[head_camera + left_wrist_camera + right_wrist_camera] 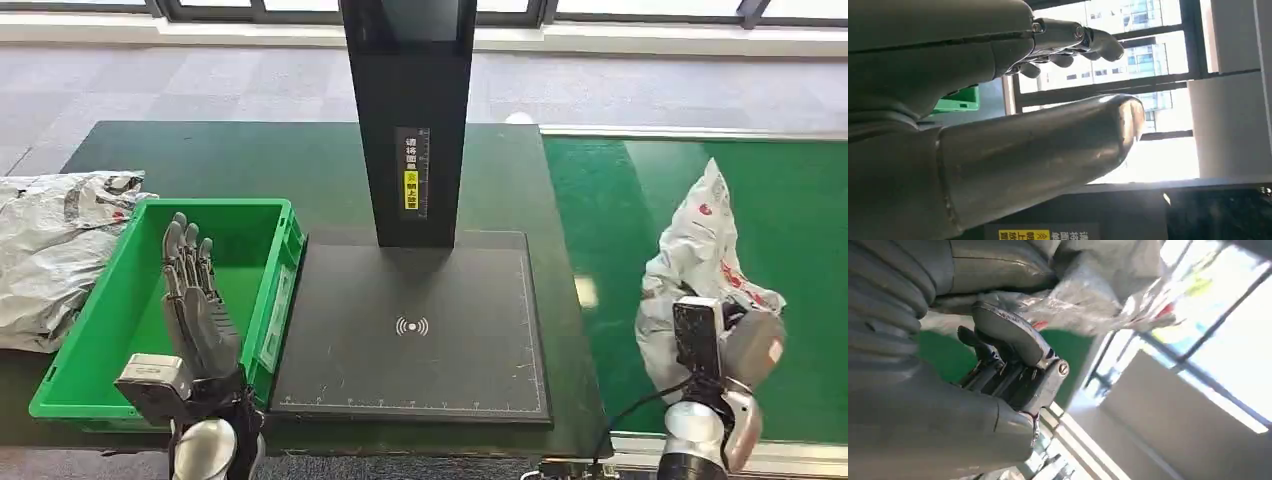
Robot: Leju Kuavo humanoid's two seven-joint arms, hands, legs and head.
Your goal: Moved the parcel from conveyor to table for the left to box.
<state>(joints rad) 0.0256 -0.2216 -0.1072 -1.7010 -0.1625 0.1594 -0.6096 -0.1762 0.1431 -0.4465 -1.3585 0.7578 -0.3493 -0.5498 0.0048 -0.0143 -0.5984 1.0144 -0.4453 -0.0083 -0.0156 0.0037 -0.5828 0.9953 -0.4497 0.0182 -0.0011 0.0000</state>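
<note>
The right hand (745, 345), at the lower right of the head view, has its fingers (1013, 347) curled into the near end of a crumpled white plastic parcel (700, 255) and grips it. The parcel is held above the green conveyor (800, 230), rising from the hand toward the upper middle right of the frame, its long axis running away from the robot. The coming move turns on one thing: the table lies to the left of this hand, so the parcel must travel leftward across the belt's edge to the black scanner pad (415, 330) at centre. The right hand is much nearer the parcel. The left hand (195, 305), at lower left, holds nothing, fingers straight and slightly apart, raised over a green box (130, 300). A black post (410, 120) stands behind the pad. Another grey-white bag (55, 250) lies at far left on the dark green table (250, 160). Beyond are grey floor tiles and windows.
</note>
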